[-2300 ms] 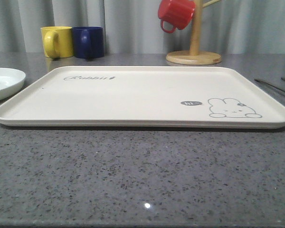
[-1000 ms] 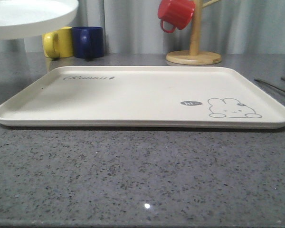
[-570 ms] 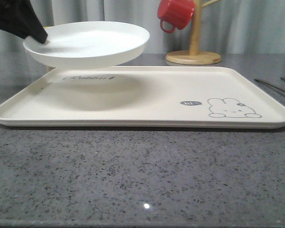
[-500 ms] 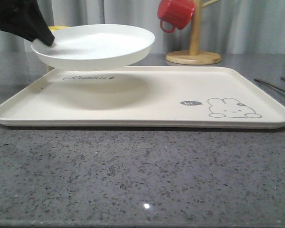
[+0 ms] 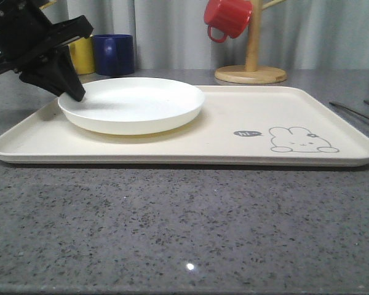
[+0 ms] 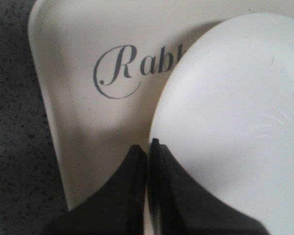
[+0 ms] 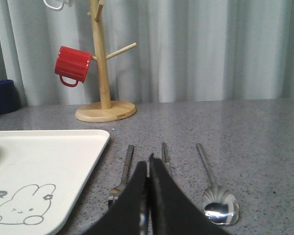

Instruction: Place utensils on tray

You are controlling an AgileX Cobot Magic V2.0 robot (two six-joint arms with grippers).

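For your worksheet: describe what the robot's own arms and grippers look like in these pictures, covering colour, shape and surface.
The left gripper has matte black fingers that taper from broad bases to narrow tips. In the front view its black body is blocky and angular, with bracket-like edges. The right gripper looks the same: two smooth black wedge-shaped fingers. No markings or cables can be made out on either.

Right hand [image 7: 148, 169] pinched closed over the bench [image 7: 255, 127], fork [image 7: 121, 178], chopsticks [image 7: 165, 157], spoon [image 7: 216, 196] beside the tray [image 7: 49, 161].

The plate [image 5: 132, 103] lies on the left part of the tray [image 5: 234, 153]. The fork [image 7: 122, 177], chopsticks [image 7: 165, 157] and spoon [image 7: 216, 197] lie right of the tray.
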